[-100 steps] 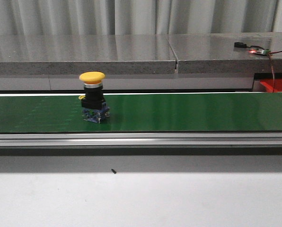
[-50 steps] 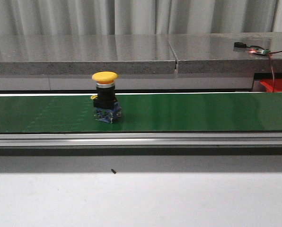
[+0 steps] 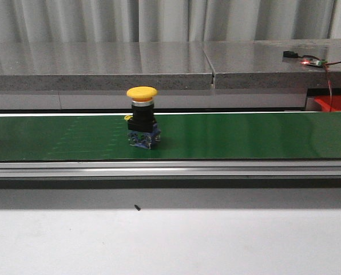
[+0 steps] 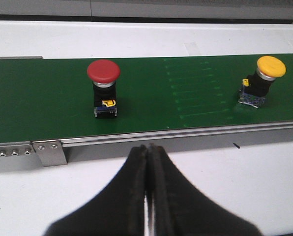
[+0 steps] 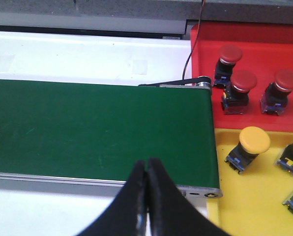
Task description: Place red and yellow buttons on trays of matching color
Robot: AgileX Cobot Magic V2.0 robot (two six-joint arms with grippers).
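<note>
We take the green belt [image 3: 245, 134] as our landmark. On it stands a yellow button [image 3: 142, 117], upright, its blue base on the belt surface, a little left of the belt's middle in the front view. The left wrist view shows the same yellow button [image 4: 265, 80] and also a red button [image 4: 103, 93], upright too, on the belt near its end with the metal bracket [image 4: 49, 150]; the two buttons are well apart.

At the other end of the belt, just beside it, we see the red tray [image 5: 257, 37] with three red buttons standing in it, and touching it the yellow tray [image 5: 245, 191] with yellow buttons inside. In the front view only a small red corner [image 3: 333, 103] of the tray shows behind the belt.

The left gripper [image 4: 147, 162] hangs over the white table [image 4: 235, 182] on the near side of the belt, with its jaws pressed together on nothing. The right gripper [image 5: 146, 172] is over the near edge of the belt, jaws also together, empty.
</note>
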